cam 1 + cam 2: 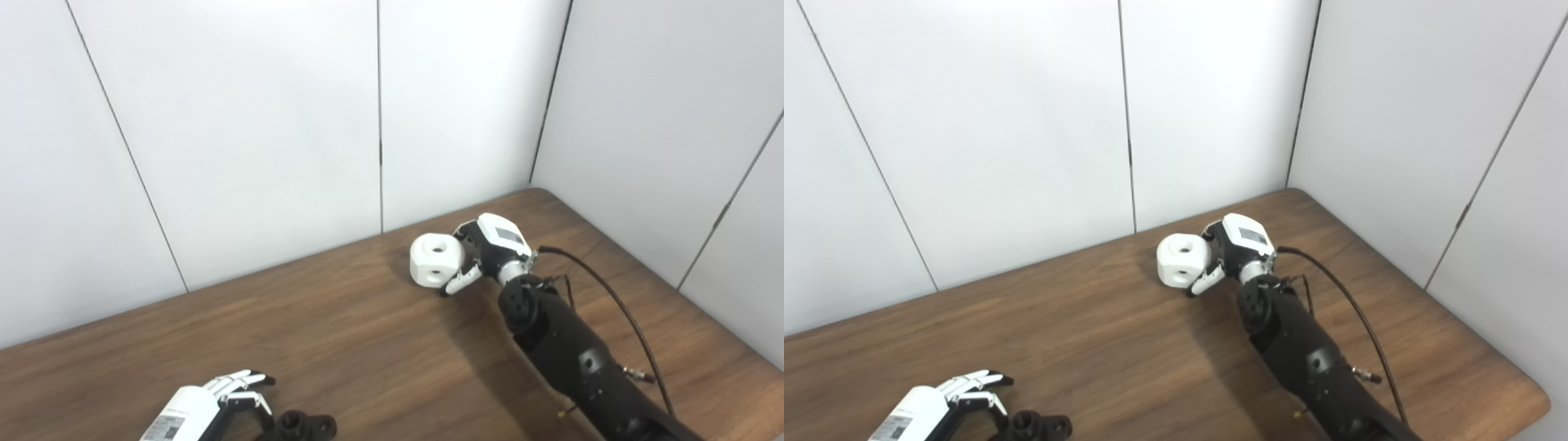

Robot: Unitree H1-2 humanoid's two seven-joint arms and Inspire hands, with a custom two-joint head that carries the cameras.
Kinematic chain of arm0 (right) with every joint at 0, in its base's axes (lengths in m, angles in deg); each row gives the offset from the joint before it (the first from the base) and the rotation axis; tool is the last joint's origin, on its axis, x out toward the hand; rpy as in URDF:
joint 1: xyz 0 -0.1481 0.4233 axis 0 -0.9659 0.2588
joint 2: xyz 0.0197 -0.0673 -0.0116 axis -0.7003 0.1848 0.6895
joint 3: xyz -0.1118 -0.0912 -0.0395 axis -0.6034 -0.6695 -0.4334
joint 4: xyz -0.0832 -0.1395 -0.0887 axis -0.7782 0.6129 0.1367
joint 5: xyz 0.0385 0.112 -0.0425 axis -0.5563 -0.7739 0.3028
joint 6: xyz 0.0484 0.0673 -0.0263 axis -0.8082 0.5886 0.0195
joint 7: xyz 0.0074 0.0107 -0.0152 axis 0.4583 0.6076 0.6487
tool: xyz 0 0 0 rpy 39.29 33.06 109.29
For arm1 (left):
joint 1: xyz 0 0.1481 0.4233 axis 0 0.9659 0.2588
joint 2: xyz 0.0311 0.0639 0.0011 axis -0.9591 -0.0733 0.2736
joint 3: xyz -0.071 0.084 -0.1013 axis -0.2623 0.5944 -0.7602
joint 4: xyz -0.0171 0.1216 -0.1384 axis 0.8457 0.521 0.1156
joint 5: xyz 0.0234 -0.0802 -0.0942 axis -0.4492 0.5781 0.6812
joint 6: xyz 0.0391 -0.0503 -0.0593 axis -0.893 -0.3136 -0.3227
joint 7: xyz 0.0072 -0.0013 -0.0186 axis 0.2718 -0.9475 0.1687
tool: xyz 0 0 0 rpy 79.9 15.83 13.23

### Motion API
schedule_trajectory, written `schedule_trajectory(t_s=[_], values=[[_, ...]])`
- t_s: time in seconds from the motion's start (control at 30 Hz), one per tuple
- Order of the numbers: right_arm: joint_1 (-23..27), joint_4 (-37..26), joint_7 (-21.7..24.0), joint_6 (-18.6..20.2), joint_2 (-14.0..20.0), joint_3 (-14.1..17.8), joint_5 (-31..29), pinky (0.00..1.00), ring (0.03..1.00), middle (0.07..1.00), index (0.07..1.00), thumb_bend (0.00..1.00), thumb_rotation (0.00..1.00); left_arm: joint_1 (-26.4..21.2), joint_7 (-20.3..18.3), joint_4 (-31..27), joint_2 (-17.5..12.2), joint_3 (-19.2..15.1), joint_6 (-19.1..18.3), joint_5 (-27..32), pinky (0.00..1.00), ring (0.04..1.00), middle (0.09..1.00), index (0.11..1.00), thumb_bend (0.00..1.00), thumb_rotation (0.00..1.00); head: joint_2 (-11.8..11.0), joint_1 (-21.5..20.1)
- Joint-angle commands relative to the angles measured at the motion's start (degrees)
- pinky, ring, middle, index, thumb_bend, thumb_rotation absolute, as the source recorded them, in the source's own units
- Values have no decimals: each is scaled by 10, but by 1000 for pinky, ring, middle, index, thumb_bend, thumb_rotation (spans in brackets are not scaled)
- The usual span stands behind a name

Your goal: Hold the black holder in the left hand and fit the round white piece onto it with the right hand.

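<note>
Gripping white piece (435, 260), right hand (490, 248).

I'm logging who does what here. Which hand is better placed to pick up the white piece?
The right hand: its fingers already wrap the white piece at the far side of the table. The left hand is down by the black holder.

The brown wood-grain table (1127, 343) with a rounded far corner carries 2 things: a white rounded block with round holes (434, 259) near its far edge, and a black plastic holder (1038, 425) at its near edge.
</note>
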Motion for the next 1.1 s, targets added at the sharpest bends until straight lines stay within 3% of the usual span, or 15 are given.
schedule_trajectory(t_s=[0.0, 0.53, 0.87, 1.07], values=[[15, -10, -28, -20, 4, 8, 1, 707, 772, 747, 483, 515, 141, 30, -53, 28, -30, 11, -37, -46, 806, 852, 820, 485, 523, 51, 2, 0], [14, -21, -42, -16, -5, 4, -1, 666, 757, 750, 484, 516, 137, 34, -51, 20, -25, 10, -45, -47, 804, 848, 818, 485, 523, 51, 10, 12], [0, -84, -4, -20, -23, 3, -39, 665, 781, 763, 482, 519, 135, 36, -51, 24, -19, 13, -52, -51, 822, 857, 826, 485, 523, 52, 16, 47], [3, -137, 28, 4, -38, -2, -41, 678, 796, 775, 481, 518, 136, 33, -49, 28, -15, 14, -54, -54, 829, 864, 830, 485, 524, 53, 22, 73]])
